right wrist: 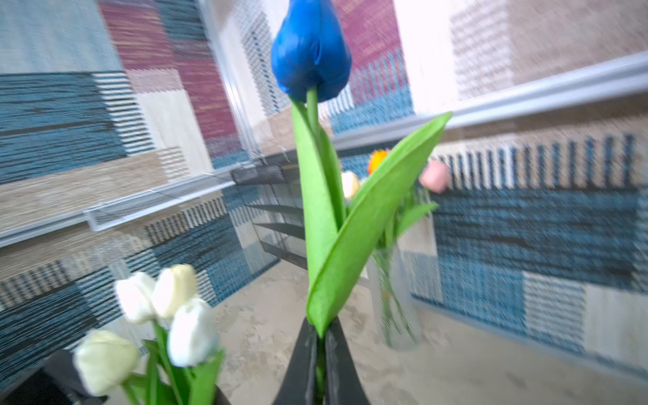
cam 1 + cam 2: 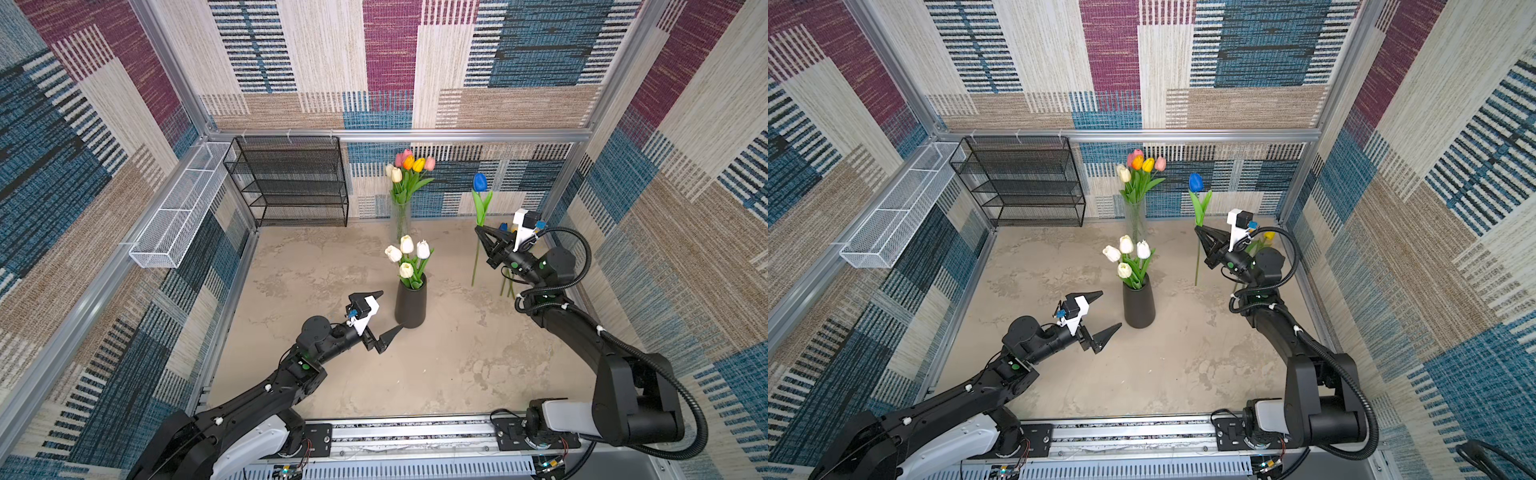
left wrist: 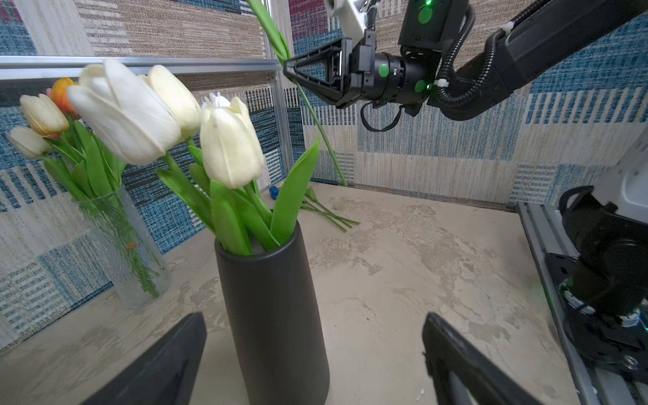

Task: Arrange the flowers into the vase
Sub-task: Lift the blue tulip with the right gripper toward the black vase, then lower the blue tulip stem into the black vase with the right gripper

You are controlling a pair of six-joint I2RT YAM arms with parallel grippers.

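Right gripper is clenched on the blue tulip. In the right wrist view the jaws pinch the stem right under the leaf base, head up, roughly upright. A long tail of stem hangs below the grip, and I can't tell if its end touches the table. You're holding it over the far right of the table, well apart from both vases. The black vase is nearer and holds four white tulips; the glass vase at the back wall holds the mixed bunch. Can't tell which you're meant to fill, but my guess is black, since the left gripper sits just beside it, jaws wide, holding nothing. Lift first: the tail end has to clear the rim and the white heads before you traverse. The stem looks stiff, but move slowly to stop the tail swinging. Come in over the mouth from your side; the left wrist view shows free rim by the outer leaf. Lower straight down and release only once the stem is well inside. Use the left gripper to steady the vase wall if it rocks. Spare stems lie on the table behind your arm, so don't sweep them.
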